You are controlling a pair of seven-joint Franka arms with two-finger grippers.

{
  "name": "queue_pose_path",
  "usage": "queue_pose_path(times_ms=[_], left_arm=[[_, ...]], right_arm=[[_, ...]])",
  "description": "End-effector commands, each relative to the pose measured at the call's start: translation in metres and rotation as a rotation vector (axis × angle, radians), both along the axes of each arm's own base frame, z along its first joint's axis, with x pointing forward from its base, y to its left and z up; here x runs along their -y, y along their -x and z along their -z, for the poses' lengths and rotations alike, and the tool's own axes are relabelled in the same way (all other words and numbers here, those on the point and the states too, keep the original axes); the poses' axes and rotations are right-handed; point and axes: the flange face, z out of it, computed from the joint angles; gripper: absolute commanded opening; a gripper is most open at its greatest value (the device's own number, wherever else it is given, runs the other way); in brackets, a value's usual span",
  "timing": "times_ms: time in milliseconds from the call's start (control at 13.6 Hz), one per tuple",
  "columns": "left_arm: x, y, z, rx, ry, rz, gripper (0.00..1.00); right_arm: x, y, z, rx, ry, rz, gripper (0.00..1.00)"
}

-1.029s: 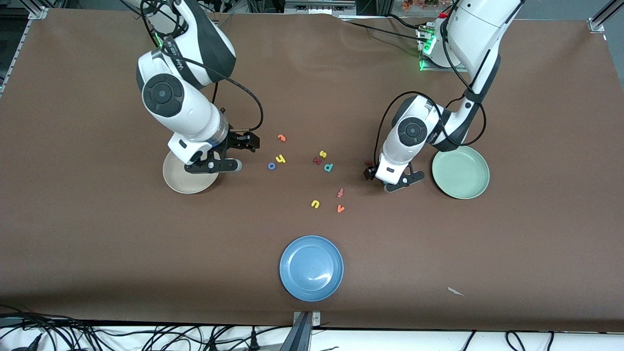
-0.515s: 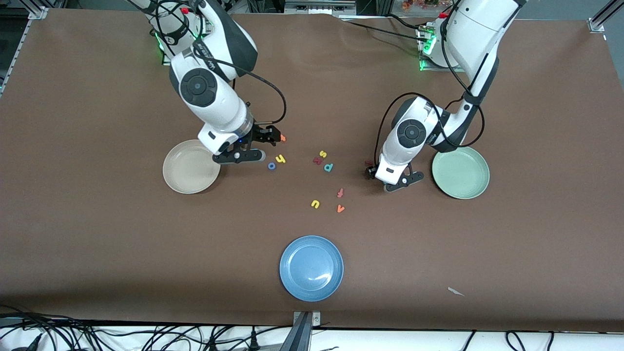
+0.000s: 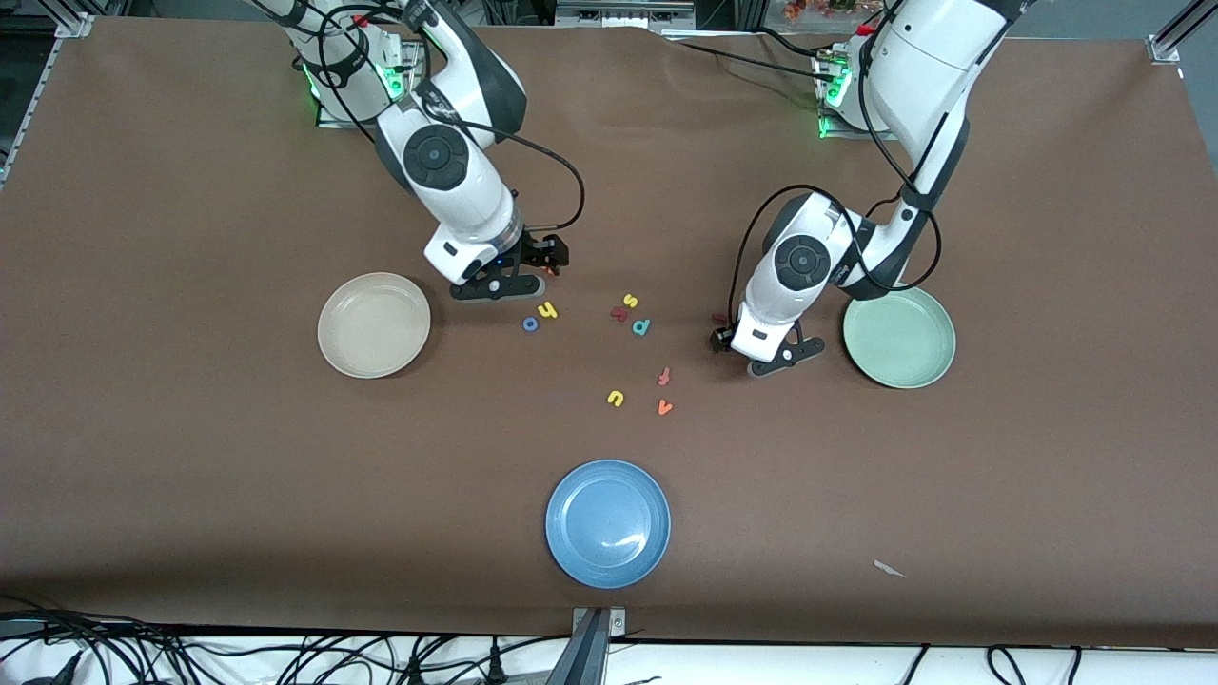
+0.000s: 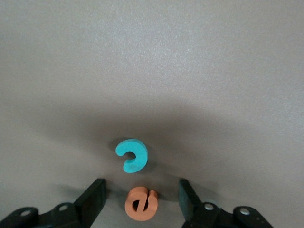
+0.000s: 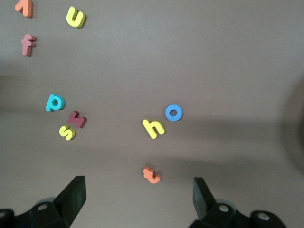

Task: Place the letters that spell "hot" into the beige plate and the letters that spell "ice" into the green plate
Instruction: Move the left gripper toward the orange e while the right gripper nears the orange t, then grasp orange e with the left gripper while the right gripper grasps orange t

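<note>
On the table, between the spread fingers of my open left gripper [image 4: 141, 190] [image 3: 725, 338], lies the orange e [image 4: 141, 203], touching neither finger. The teal c [image 4: 133, 155] lies just past it; the gripper hides both in the front view. This gripper is low, beside the green plate [image 3: 898, 337]. My right gripper [image 5: 137, 184] [image 3: 550, 257] hangs open over the orange t [image 5: 151, 175]. Close by lie the yellow h [image 3: 546, 309] and the blue o [image 3: 530, 323]. The dark red letter lies by the yellow s [image 3: 629, 301]. The beige plate [image 3: 373, 324] holds nothing.
A teal p [image 3: 640, 326], dull red f [image 3: 664, 376], yellow u [image 3: 615, 398] and orange v [image 3: 664, 407] are scattered mid-table. A blue plate [image 3: 607, 522] sits nearer the front camera. A scrap of paper [image 3: 890, 569] lies toward the left arm's end.
My right arm has swung off the beige plate toward the middle of the table and now hangs over the t. The left arm has stayed in place.
</note>
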Motion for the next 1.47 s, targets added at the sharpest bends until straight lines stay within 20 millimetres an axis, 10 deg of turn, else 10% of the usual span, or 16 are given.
queue_pose_path(times_ms=[0, 221, 882, 1397], left_arm=[[-0.002, 0.0, 0.01, 0.007, -0.009, 0.021, 0.46], [-0.002, 0.0, 0.009, 0.008, -0.008, 0.02, 0.28], [-0.001, -0.006, 0.0, 0.018, -0.005, 0.011, 0.28], [0.011, 0.006, -0.009, -0.019, -0.02, 0.001, 0.29]], right_arm=[[0.0, 0.025, 0.013, 0.024, 0.014, 0.011, 1.0], [-0.005, 0.038, 0.036, 0.035, 0.084, -0.026, 1.0], [-0.027, 0.071, 0.101, 0.081, 0.123, 0.012, 1.0], [-0.036, 0.083, 0.111, 0.092, 0.124, -0.01, 1.0]])
